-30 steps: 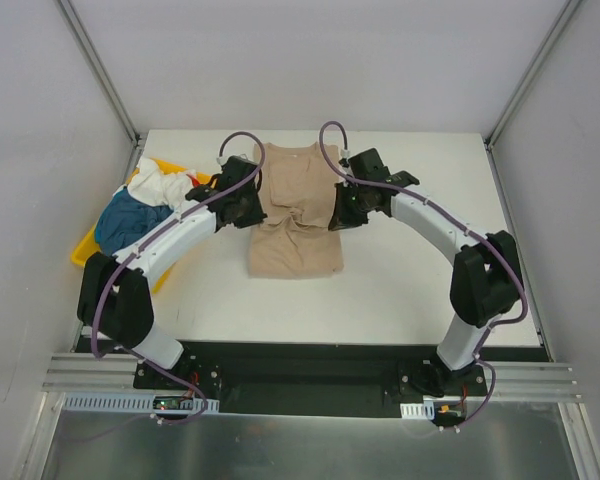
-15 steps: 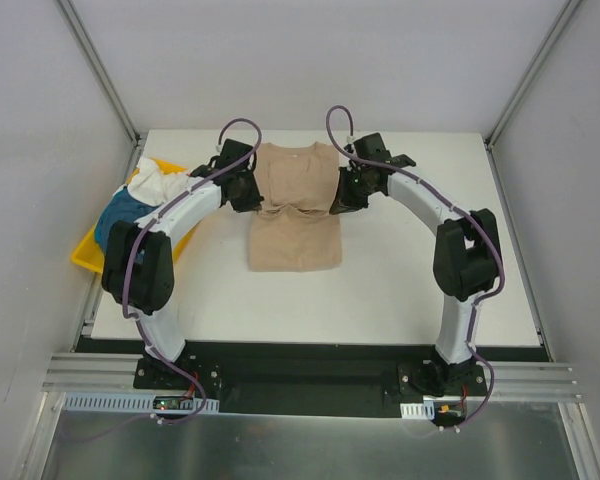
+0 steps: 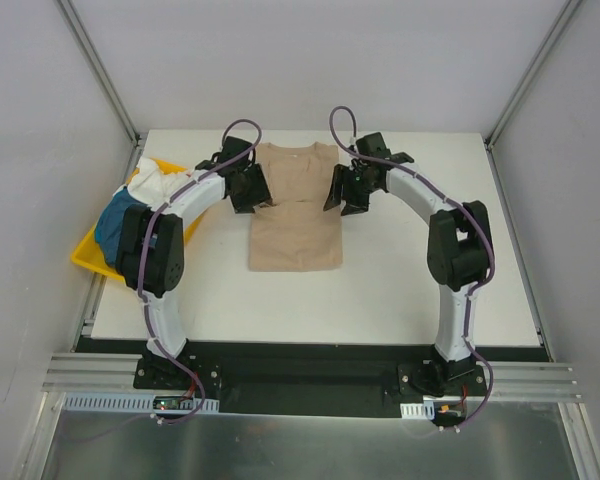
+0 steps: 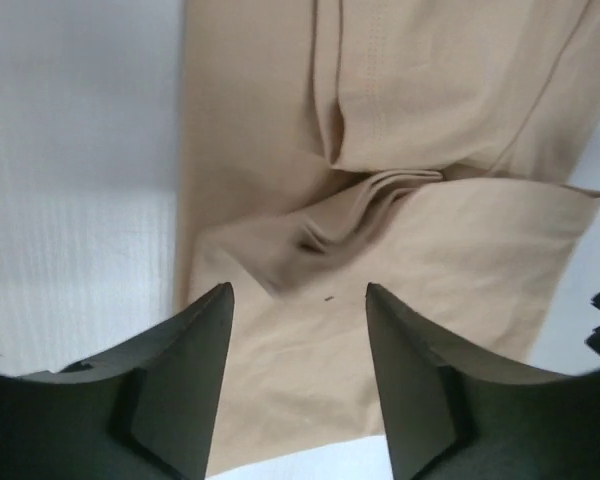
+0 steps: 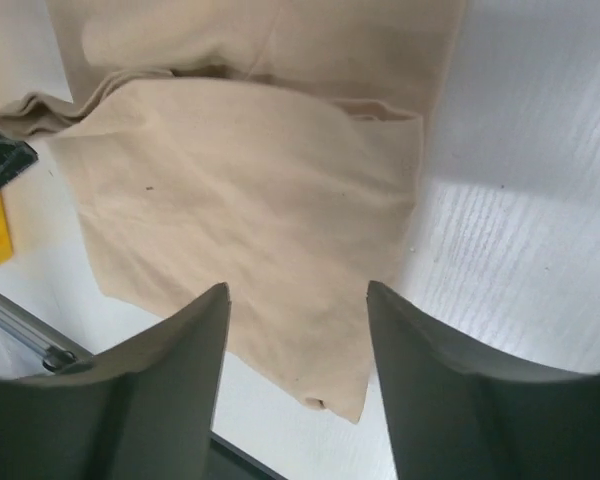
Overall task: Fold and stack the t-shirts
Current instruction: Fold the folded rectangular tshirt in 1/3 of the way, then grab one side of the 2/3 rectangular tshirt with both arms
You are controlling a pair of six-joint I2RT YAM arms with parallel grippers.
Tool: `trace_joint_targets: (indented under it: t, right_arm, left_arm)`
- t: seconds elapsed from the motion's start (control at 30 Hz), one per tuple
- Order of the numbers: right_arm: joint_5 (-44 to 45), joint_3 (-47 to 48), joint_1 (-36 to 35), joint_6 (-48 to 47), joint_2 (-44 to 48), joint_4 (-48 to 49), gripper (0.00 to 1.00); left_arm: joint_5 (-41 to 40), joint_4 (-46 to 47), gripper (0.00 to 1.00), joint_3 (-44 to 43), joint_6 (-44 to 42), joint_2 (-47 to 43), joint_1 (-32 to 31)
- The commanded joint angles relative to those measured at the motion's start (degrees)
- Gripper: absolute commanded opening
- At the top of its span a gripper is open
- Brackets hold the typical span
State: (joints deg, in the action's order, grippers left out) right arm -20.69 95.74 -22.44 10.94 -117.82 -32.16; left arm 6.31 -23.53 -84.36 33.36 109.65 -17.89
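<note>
Beside the yellow tray (image 3: 85,255), to its right and clear of it, the tan t-shirt (image 3: 295,228) lies flat on the table (image 3: 410,280). Within the last second both grippers have travelled along the shirt's sides to about level with the tray's far end, and the bunched ridge across the cloth has flattened to a low crease. By my judgement the folding pass is over: the shirt's lower part is folded up, its hem lying across the middle.

The left gripper (image 3: 252,190) hovers between tray and shirt, jaws spread and empty. The right gripper (image 3: 342,190) hovers at the shirt edge farthest from the tray, likewise released. In both wrist views the cloth lies below the jaws, not between them.
</note>
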Motion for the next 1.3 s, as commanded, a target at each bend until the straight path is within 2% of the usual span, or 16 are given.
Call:
trace_joint_targets:
  t: [0.0,0.03,0.07,0.1,0.37,0.53,0.63,0.83,0.97,1.07,1.1,1.2,1.27]
  right_arm:
    - [-1.11,5.06,0.55,-2.84,0.75,-4.21,0.68]
    - [-1.02,4.63,0.55,-3.90,1.88,-4.83,0.78]
    - [-1.02,3.84,0.55,-4.08,2.68,-5.54,0.85]
    - [-1.02,2.97,0.64,-4.34,3.64,-5.54,0.98]
    - [3.10,-12.14,-1.55,-5.75,16.20,-3.96,0.96]
    - [5.22,-18.39,-3.67,-5.49,19.64,-3.52,0.96]
    - [6.89,-24.27,-3.84,-1.89,22.01,-0.38,0.96]
    - [4.96,-30.00,-3.67,1.19,24.04,1.75,0.97]
    - [3.29,-31.58,-2.97,3.38,22.81,2.36,0.98]
    - [0.39,-31.94,-2.61,5.05,21.06,3.77,0.90]
    - [-0.92,-31.76,-2.61,5.14,20.62,4.38,0.81]
    - [-1.90,-31.06,-2.53,5.58,18.77,4.65,0.66]
    - [-2.42,-30.53,-2.52,5.85,17.72,4.65,0.63]
  left_arm:
    - [3.63,0.59,0.73,-2.22,-0.23,-2.93,0.31]
    - [3.36,0.59,0.87,-1.52,-0.06,-3.73,0.40]
    - [3.10,0.59,0.94,-0.99,0.03,-4.61,0.31]
    - [3.01,0.59,0.99,0.41,0.21,-6.44,0.31]
    - [3.27,1.03,0.99,13.06,3.02,-19.00,0.31]
    - [3.89,1.20,0.99,24.22,5.57,-28.32,-0.91]
    - [4.07,1.20,0.99,30.20,6.62,-32.81,-1.27]
    - [4.23,1.29,0.99,38.38,8.29,-36.00,-1.27]
    - [4.33,2.08,0.90,40.58,9.00,-34.68,-1.27]
    - [3.54,3.83,0.79,41.38,9.70,-33.71,-1.27]
    - [3.63,4.28,0.77,41.29,9.61,-33.27,-1.27]
    - [4.15,5.94,0.71,40.59,9.44,-31.17,-1.27]
    - [4.15,6.30,0.65,39.45,9.35,-29.23,-1.27]
